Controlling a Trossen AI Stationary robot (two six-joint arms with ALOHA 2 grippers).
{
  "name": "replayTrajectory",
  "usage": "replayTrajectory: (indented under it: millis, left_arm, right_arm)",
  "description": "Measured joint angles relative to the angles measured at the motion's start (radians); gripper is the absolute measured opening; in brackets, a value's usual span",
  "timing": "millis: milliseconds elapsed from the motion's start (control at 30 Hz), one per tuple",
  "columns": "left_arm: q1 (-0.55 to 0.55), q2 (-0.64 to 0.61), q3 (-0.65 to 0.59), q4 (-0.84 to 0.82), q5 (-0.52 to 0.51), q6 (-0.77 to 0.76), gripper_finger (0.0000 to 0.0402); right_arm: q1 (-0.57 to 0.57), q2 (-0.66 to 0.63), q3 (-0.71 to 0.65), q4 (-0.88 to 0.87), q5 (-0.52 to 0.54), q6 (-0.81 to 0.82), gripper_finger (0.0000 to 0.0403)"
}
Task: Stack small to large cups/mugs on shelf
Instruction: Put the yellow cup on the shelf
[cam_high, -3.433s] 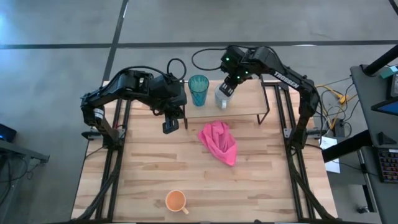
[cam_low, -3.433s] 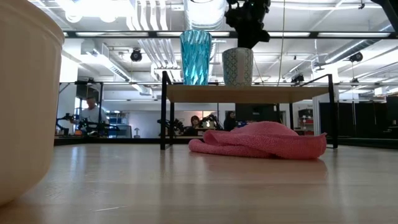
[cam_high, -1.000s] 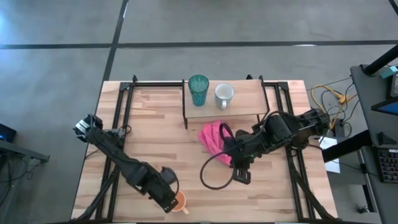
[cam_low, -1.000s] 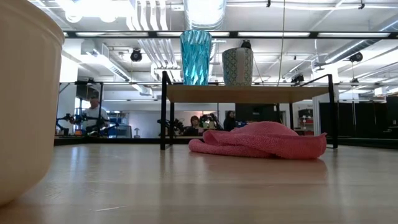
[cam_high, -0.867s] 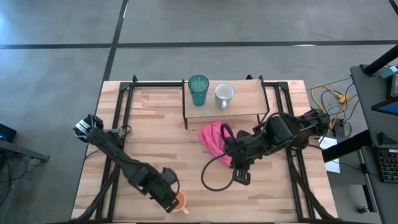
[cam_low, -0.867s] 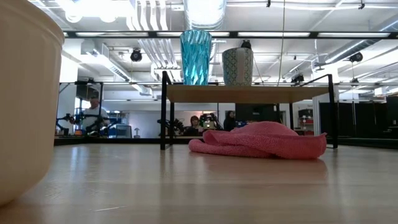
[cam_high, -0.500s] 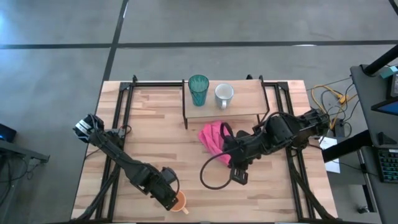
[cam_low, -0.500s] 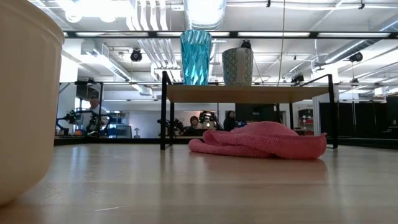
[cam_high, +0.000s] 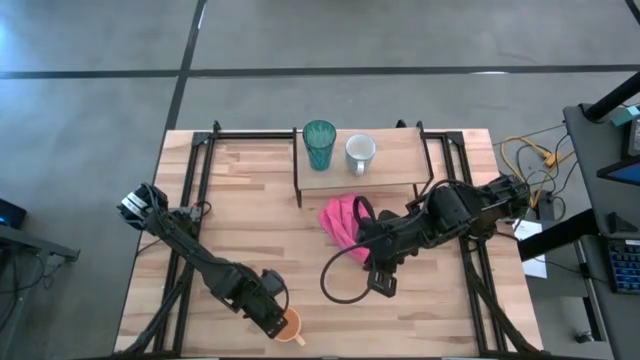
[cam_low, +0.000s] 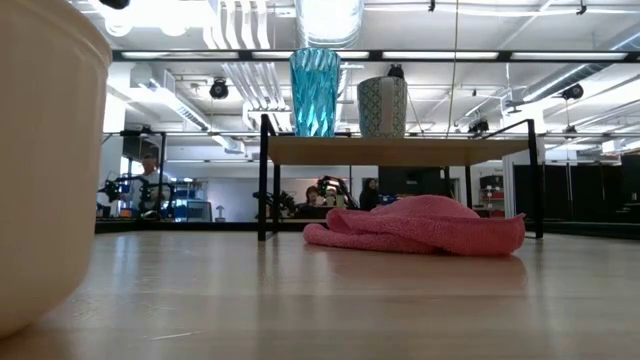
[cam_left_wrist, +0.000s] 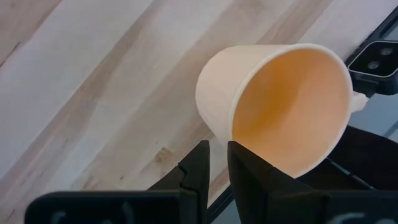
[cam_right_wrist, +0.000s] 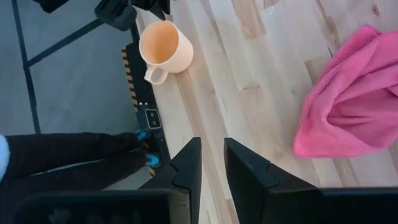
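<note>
Orange and small, the handled mug (cam_high: 288, 322) sits at the near edge of the counter (cam_high: 250, 230), left of centre, and my left gripper (cam_high: 272, 318) is right there at its left side. From my left wrist, the mug's rim (cam_left_wrist: 287, 109) fills the view just beyond my two fingers (cam_left_wrist: 198, 163), which stand close together with only a thin slit between them; the fingertip nearest the mug covers part of its lip, but I cannot tell whether the wall is actually pinched. In the low view the mug's pale wall (cam_low: 45, 170) looms at the far left.

Further right, on the shelf (cam_high: 390, 170) at the far side of the counter, the teal tumbler (cam_high: 319, 144) stands upright with the white mug (cam_high: 359, 153) just beside it on its right, the two apart. In the low view both stand on the shelf board (cam_low: 400, 150), tumbler (cam_low: 314, 92) left, mug (cam_low: 382, 107) right.

Below the shelf's near edge lies the pink cloth (cam_high: 340, 220), crumpled on the counter. My right gripper (cam_high: 380, 283) hangs over the counter just to the near right of the cloth, well apart from every cup; its fingers (cam_right_wrist: 186, 163) show a narrow gap with nothing in it.
</note>
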Motion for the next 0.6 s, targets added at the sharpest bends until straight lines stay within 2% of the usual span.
replayTrajectory:
  millis: [600]
  left_arm:
    - [0.006,-0.002,-0.001,0.058,0.0,0.005,0.0043]
  right_arm:
    - [0.0,0.0,0.0,0.003,0.026,-0.011,0.0063]
